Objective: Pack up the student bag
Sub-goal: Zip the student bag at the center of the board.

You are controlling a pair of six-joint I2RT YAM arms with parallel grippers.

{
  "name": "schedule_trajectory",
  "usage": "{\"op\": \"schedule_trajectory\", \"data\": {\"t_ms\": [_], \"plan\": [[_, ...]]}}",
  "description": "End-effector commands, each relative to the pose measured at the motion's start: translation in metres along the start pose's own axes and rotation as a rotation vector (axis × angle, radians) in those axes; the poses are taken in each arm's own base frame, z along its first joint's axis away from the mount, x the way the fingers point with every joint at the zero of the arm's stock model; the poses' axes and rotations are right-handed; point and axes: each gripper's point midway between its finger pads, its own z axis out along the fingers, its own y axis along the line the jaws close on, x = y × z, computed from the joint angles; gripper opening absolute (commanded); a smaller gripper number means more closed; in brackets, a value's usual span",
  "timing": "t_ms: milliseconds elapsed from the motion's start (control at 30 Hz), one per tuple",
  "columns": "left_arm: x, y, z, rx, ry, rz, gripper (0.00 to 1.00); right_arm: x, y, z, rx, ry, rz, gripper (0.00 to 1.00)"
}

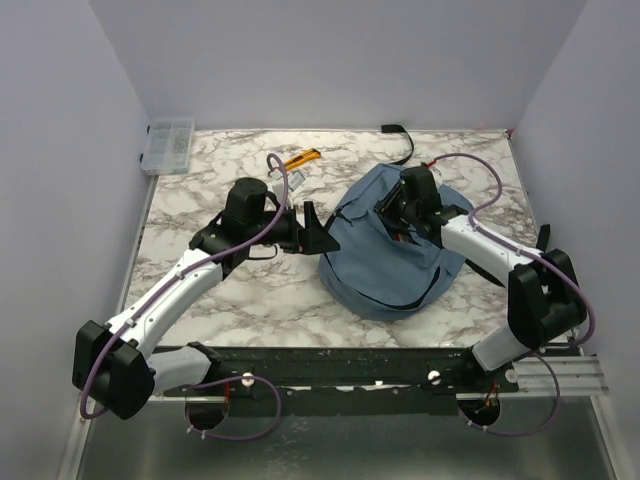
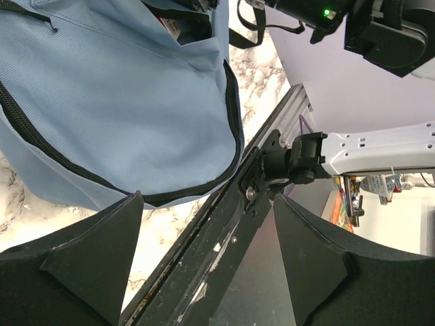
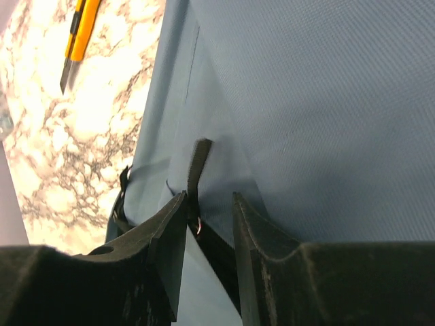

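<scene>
Dusty-blue fabric: student bag point(image 1: 390, 265), lying toward 3 o'clock on the marble table point(image 1: 200, 200). Overhead view: left gripper point(image 1: 315, 233) just beside the bag's 9 o'clock edge, right gripper point(image 1: 403, 208) upon its top. Left wrist view: fingers point(image 2: 88, 265) spread wide, nothing between; zip mouth point(image 2: 183, 27) gaping at 12 o'clock. Right wrist view: fingers point(image 3: 166, 231) set narrow about a black webbing tab point(image 3: 198, 163); whether they pinch it cannot be told. Recommended: seat the tab fully between the pads, then lift gently, keeping the mouth open for loading.
</scene>
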Motion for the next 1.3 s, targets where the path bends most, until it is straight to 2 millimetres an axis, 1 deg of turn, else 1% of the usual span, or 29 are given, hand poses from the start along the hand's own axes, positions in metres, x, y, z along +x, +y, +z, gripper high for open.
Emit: {"op": "schedule_trajectory", "data": {"t_ms": [0,67,233,300,400,433,467,567,700,733,833,900,933,1000,1033,1100,1167,1200,1267], "plan": [[0.009,-0.001,-0.002,0.024,0.031,0.002,0.79,-0.015,0.011,0.016,-0.005,-0.080,0.061,0.36],[0.009,0.000,-0.001,0.023,0.035,-0.006,0.79,-0.015,0.015,0.022,-0.008,-0.071,0.059,0.36],[0.007,0.009,0.004,-0.009,0.035,-0.023,0.79,-0.010,0.013,0.030,-0.013,-0.066,0.062,0.35],[0.005,0.011,0.007,-0.020,0.044,-0.036,0.79,-0.008,0.015,0.031,-0.032,-0.059,0.061,0.29],[-0.003,0.014,0.012,-0.051,0.049,-0.059,0.80,-0.006,0.014,0.031,-0.035,-0.054,0.053,0.13],[-0.009,0.016,0.014,-0.069,0.046,-0.066,0.80,-0.007,0.015,0.029,-0.039,-0.055,0.042,0.05],[-0.012,0.019,0.017,-0.092,0.046,-0.080,0.80,-0.008,0.015,0.027,-0.044,-0.059,0.020,0.01],[-0.031,0.028,0.024,-0.136,0.025,-0.121,0.82,-0.014,0.015,0.017,-0.050,-0.081,-0.028,0.01],[-0.057,0.057,0.037,-0.220,0.000,-0.157,0.84,-0.018,0.013,0.005,-0.058,-0.101,-0.081,0.01],[-0.062,0.067,0.042,-0.243,0.011,-0.175,0.84,-0.018,0.013,0.003,-0.060,-0.094,-0.084,0.01],[-0.075,0.083,0.059,-0.258,0.044,-0.200,0.84,-0.019,0.019,0.000,-0.081,-0.088,-0.105,0.01],[-0.081,0.100,0.073,-0.290,0.062,-0.204,0.84,-0.022,0.013,0.002,-0.031,-0.101,-0.044,0.00],[-0.086,0.102,0.079,-0.283,0.070,-0.196,0.84,-0.024,0.012,0.002,-0.010,-0.100,-0.037,0.00],[-0.088,0.112,0.092,-0.282,0.095,-0.207,0.83,-0.024,0.006,0.004,0.041,-0.092,-0.041,0.00],[-0.086,0.118,0.097,-0.286,0.106,-0.218,0.82,-0.024,-0.001,0.004,0.087,-0.088,-0.029,0.00],[-0.083,0.124,0.106,-0.279,0.125,-0.232,0.80,-0.029,-0.016,0.001,0.187,-0.114,0.006,0.01],[-0.081,0.135,0.111,-0.306,0.127,-0.230,0.78,-0.034,-0.028,-0.004,0.252,-0.144,0.036,0.01],[-0.079,0.139,0.112,-0.317,0.131,-0.238,0.76,-0.036,-0.031,-0.008,0.266,-0.159,0.045,0.00],[-0.076,0.145,0.116,-0.321,0.139,-0.251,0.68,-0.036,-0.039,-0.013,0.294,-0.173,0.063,0.01]]}}
